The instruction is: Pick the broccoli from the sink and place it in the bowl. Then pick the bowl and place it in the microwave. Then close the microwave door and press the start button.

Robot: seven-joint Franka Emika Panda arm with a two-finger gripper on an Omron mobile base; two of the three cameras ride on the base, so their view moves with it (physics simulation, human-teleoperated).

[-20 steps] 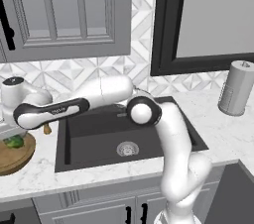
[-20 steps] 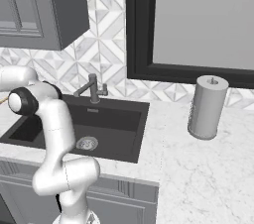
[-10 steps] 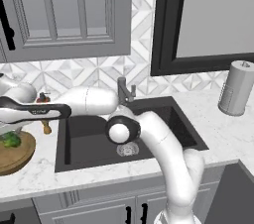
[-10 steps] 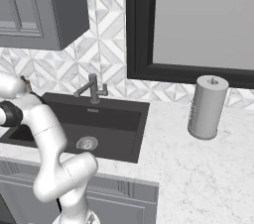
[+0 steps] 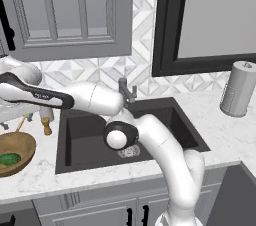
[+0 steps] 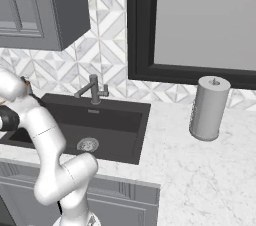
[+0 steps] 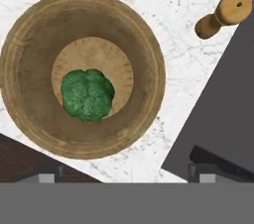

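Seen from straight above in the hand view, the light-brown wooden bowl [image 7: 30, 64] stands on the white marble counter with the green broccoli [image 7: 88, 94] lying loose on its flat bottom. My gripper [image 7: 124, 177] hangs above the bowl, open, its fingertips [image 7: 47, 176] set wide apart and touching nothing. In the left base view the bowl [image 5: 20, 146] with the broccoli [image 5: 9, 159] sits left of the dark sink [image 5: 85, 135], under my outstretched arm. The sink [image 6: 115, 125] also appears in the right base view. The microwave and its door are out of view.
A small wooden mill [image 7: 223, 15] stands on the counter between bowl and sink, also seen as the mill [image 5: 46, 120] in the left base view. A grey faucet [image 5: 127, 92] rises behind the basin. A paper towel roll [image 6: 209, 107] stands right of the sink. Grey cabinets [image 5: 65, 10] hang overhead.
The arm's elbow has swung down and forward over the sink's front. The hand has stayed over the bowl at the left, and the broccoli lies in it.
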